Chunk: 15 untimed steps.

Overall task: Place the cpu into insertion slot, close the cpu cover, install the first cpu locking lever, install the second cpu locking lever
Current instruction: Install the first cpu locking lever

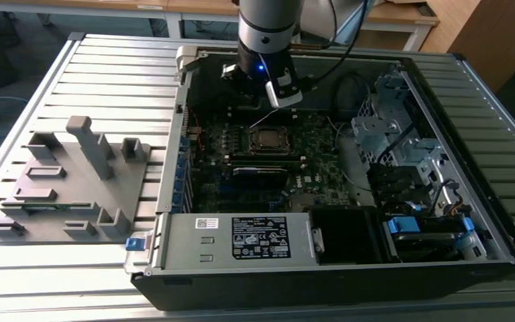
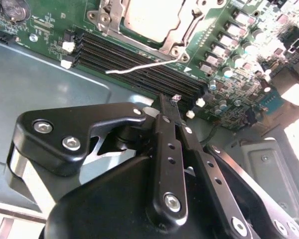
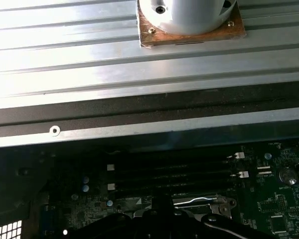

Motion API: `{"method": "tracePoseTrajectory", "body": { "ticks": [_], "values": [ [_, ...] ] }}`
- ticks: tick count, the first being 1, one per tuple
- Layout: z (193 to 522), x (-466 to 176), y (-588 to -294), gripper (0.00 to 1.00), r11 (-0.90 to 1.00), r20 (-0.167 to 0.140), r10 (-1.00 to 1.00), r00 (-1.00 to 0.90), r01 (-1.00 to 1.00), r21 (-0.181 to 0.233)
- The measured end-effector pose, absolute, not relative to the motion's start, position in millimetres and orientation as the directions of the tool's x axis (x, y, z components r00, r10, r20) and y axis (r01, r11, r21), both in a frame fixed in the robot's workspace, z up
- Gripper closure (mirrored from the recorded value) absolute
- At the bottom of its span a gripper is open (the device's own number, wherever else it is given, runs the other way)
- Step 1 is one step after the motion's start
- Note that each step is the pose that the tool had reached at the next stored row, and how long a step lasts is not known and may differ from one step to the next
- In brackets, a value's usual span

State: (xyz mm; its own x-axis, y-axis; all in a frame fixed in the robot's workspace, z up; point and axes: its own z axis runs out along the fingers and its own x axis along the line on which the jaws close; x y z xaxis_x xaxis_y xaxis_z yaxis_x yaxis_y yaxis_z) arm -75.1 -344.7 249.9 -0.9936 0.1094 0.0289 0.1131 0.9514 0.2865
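Observation:
The cpu (image 2: 148,19) lies in the insertion slot (image 1: 269,139) with its pale silver top up. The cpu cover (image 2: 107,19) lies flat as a metal frame around it. One thin wire locking lever (image 2: 139,66) sticks out from the socket's corner over the memory slots; in the exterior view this lever (image 1: 265,119) stands raised. My gripper (image 2: 165,99) hangs above the case floor just beyond the memory slots, a short way from the lever's free end. Its black fingers (image 2: 168,144) lie together with nothing between them. In the exterior view the gripper (image 1: 271,100) is above the board, behind the socket.
The open computer case (image 1: 177,67) lies on a slatted metal table (image 1: 105,74). A grey fixture block (image 1: 70,181) stands at the exterior view's left. A power supply box (image 1: 239,238) fills the case's near end, and drive cages and cables (image 1: 391,134) are at the right. Long black memory slots (image 2: 139,52) run beside the socket.

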Motion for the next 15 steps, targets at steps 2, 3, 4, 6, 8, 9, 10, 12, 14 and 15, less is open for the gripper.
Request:
{"method": "tracePoseTrajectory", "body": {
  "ticks": [2, 3, 4, 6, 8, 9, 10, 12, 14, 15],
  "values": [
    [249, -75, -345, 0.90, 0.951, 0.029, 0.109, -0.994, 0.113, 0.287],
    [248, -75, -345, 0.90, 0.951, 0.029, 0.109, -0.994, 0.113, 0.287],
    [246, -75, -345, 0.90, 0.951, 0.029, 0.109, -0.994, 0.113, 0.286],
    [244, -74, -345, 0.90, 0.951, 0.029, 0.109, -0.994, 0.113, 0.286],
    [242, -71, -345, 0.90, 0.951, 0.029, 0.109, -0.994, 0.113, 0.286],
    [242, -70, -345, 0.90, 0.952, 0.029, 0.109, -0.994, 0.113, 0.286],
    [241, -69, -345, 0.90, 0.952, 0.029, 0.109, -0.994, 0.113, 0.286],
    [240, -68, -345, 0.90, 0.952, 0.029, 0.109, -0.994, 0.113, 0.286],
    [239, -68, -345, 0.90, 0.953, 0.028, 0.110, -0.994, 0.113, 0.282],
    [239, -68, -345, 0.90, 0.954, 0.028, 0.110, -0.994, 0.113, 0.279]
  ]
}}
